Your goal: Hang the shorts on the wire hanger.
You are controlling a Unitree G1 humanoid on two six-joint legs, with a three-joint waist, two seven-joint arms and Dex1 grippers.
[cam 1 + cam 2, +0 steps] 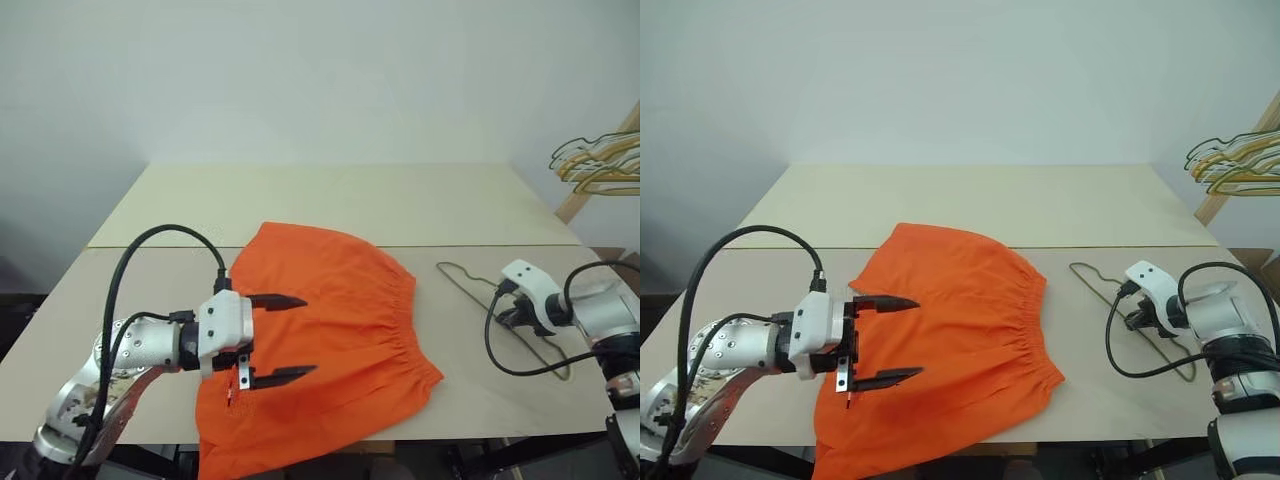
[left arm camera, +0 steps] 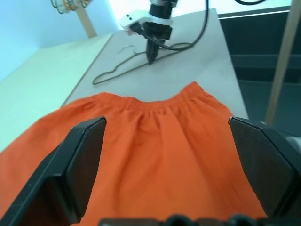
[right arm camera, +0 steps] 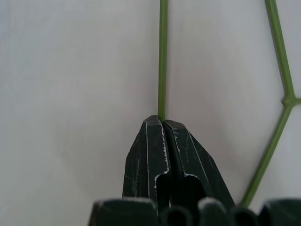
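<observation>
The bright orange shorts (image 1: 340, 310) lie flat on the beige table (image 1: 330, 200), gathered waistband toward the right. My left gripper (image 1: 306, 336) hovers just above their left half, open, its two black fingers (image 2: 80, 165) spread wide with nothing between them. To the right of the shorts the thin grey-olive wire hanger (image 1: 462, 278) lies on the table, one shoulder end nearest the waistband. My right gripper (image 3: 162, 121) points down onto it and is shut on one straight wire (image 3: 162, 56) of the hanger. The left wrist view shows the same right gripper (image 2: 151, 54) pinching the hanger (image 2: 117, 70).
A bunch of yellow and green hangers (image 1: 600, 165) hangs on a wooden post at the far right, beyond the table. A seam (image 1: 480, 246) crosses the tabletop behind the shorts. The table's front edge (image 1: 500, 432) runs under the near part of the shorts, which hangs past it.
</observation>
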